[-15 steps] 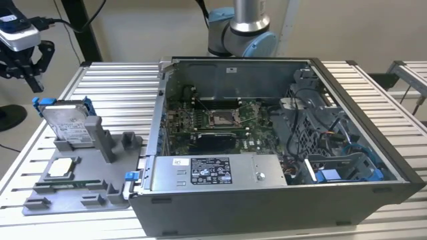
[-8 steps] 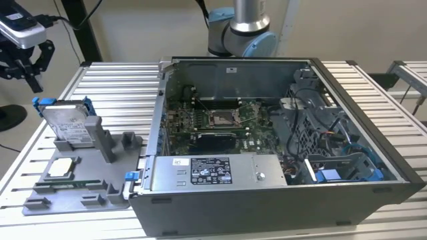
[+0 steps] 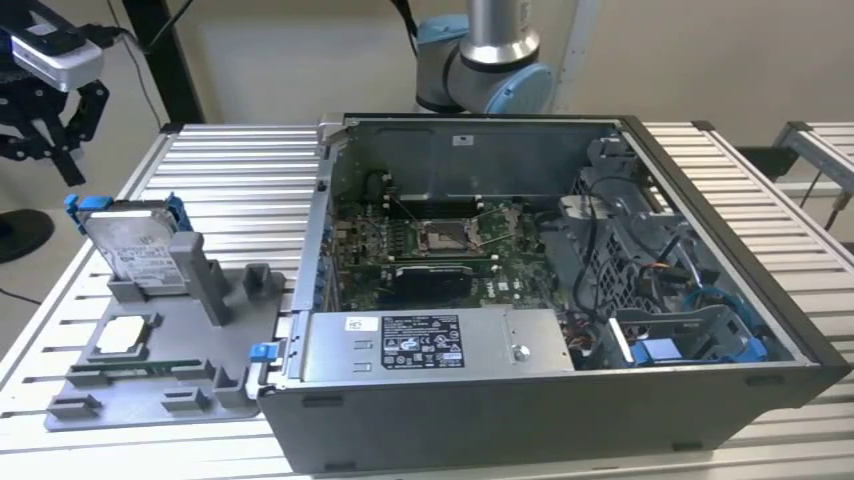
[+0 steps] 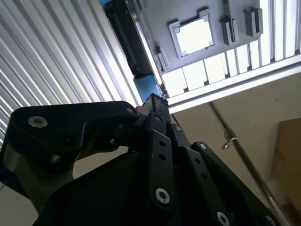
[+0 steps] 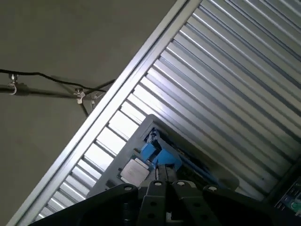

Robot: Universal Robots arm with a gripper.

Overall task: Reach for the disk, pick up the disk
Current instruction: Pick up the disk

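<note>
Above the disk [image 3: 138,243], the gripper [image 3: 51,130] runs off the exterior view's edge, so I see just part of it. The disk's lower end sits out of my sight inside the grey holder [image 3: 200,345], and its label's print is too small for me to read. In both wrist views the gripper's black linkage covers the disk's near end past its blue frame [image 4: 147,87].

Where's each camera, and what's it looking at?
Exterior view: off the arm, looking down on the slatted table, open computer case and disk; the arm and gripper show.
First wrist view: on the arm, looking past the gripper at the disk.
Second wrist view: on the arm, looking along the gripper at the disk.
Both wrist views share the disk and the chip.
</note>
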